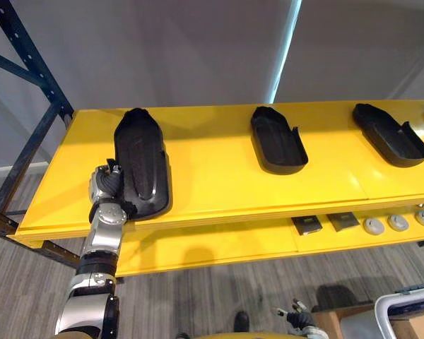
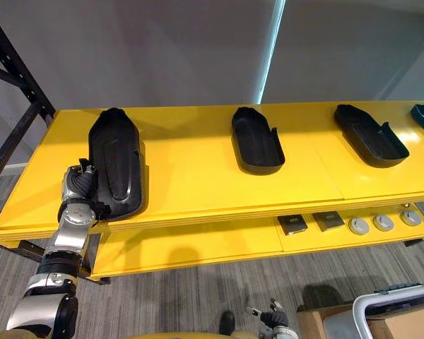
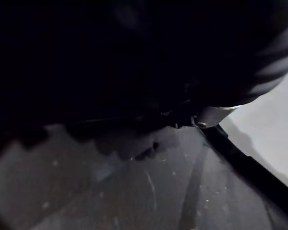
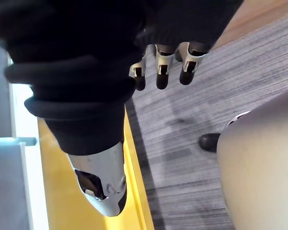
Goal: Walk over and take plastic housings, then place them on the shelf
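Observation:
A long black plastic housing [image 1: 140,162] is held just above the yellow top shelf [image 1: 212,183] at its left end, its near end reaching the front edge. My left hand [image 1: 107,185] grips the housing's near left side; up close in the left wrist view, the housing's dark surface [image 3: 134,187] shows. Three more black housings [image 1: 277,140] [image 1: 390,134] lie open side up further right on the same shelf. Low by my side, my right hand [image 4: 158,72] hangs over the floor with relaxed fingers and holds nothing.
A lower yellow shelf [image 1: 219,244] carries two small dark square parts [image 1: 309,225] and several round grey discs [image 1: 398,222]. The dark blue rack upright [image 1: 28,63] stands at the left. A grey-rimmed bin on a cardboard box [image 1: 410,311] sits at the lower right.

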### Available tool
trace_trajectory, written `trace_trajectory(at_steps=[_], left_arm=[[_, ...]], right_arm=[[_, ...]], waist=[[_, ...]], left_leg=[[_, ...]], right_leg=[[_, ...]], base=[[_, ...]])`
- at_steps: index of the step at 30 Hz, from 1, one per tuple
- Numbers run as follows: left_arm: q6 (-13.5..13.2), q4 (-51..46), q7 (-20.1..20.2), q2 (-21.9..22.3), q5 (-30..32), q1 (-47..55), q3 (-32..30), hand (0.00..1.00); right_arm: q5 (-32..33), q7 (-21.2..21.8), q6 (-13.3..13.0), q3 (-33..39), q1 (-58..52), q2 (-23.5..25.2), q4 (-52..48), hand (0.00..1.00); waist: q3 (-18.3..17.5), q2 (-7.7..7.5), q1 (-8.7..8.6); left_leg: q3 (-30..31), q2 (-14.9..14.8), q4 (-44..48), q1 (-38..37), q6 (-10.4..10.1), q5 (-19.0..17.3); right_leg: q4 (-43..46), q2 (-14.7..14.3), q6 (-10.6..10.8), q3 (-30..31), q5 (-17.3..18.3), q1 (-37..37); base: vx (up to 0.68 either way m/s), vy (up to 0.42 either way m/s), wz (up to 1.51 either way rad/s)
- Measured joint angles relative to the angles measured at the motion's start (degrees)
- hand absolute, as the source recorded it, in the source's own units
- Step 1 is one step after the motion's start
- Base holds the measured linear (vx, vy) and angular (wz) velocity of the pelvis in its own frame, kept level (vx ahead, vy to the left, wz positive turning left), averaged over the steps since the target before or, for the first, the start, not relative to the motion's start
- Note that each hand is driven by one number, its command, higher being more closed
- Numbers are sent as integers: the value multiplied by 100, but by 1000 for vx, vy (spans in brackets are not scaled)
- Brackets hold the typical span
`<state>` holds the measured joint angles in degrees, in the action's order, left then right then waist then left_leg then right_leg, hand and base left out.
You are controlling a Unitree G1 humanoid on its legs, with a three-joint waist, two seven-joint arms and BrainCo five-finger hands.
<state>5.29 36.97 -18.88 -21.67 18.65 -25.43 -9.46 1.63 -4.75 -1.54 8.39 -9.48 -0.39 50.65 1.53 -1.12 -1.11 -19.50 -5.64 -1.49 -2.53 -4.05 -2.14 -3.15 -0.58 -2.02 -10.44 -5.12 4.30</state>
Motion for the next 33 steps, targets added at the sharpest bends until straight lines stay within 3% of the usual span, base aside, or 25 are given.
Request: trace_trajectory(at_steps=[8,15,18,22,28,29,33], left_arm=[[31,262,-21,-160,-100,-444,-157,0],[-11,189,-223,-149,-969,-626,-206,0],[-50,-759,-468,-23,-1266,-554,-182,0],[-430,-2439,-648,191,-1323,18,-75,0],[-820,-4533,-577,1066,-1207,1802,181,0],[-854,-4859,-490,1208,-1144,2173,289,100],[-1109,-5568,-275,1518,-1023,3079,567,100]], right_arm=[[7,1,-63,13,21,-11,-14,0],[6,2,-63,28,48,-9,-15,0],[5,0,-59,28,48,-13,-11,0],[5,-1,-52,82,57,-17,-12,0],[-1,5,-37,130,59,-21,21,0],[-11,6,-37,134,59,-23,44,0],[-19,5,-37,186,60,-19,132,0]], waist=[[157,31,-43],[180,40,-113],[181,41,-106],[206,52,-115],[240,100,-72],[245,107,-9],[248,106,95]], left_leg=[[360,49,-372,-20,-85,149],[385,-1,-389,-33,-73,183],[452,6,-388,-24,-72,183],[519,9,-389,-166,-53,169],[684,-33,-329,-196,-51,129],[693,-40,-317,-198,-64,121],[788,-80,-209,-179,-89,62]], right_leg=[[2,-64,17,123,13,103],[2,-134,20,251,22,92],[2,-133,6,252,31,68],[2,-129,-47,250,76,-104],[6,-100,71,223,213,-233],[6,-112,71,210,214,-245],[5,-123,88,144,247,-328]], base=[[-22,4,-6],[51,18,1],[20,29,12],[-1,28,10],[-7,9,13],[15,2,7],[32,5,12]])
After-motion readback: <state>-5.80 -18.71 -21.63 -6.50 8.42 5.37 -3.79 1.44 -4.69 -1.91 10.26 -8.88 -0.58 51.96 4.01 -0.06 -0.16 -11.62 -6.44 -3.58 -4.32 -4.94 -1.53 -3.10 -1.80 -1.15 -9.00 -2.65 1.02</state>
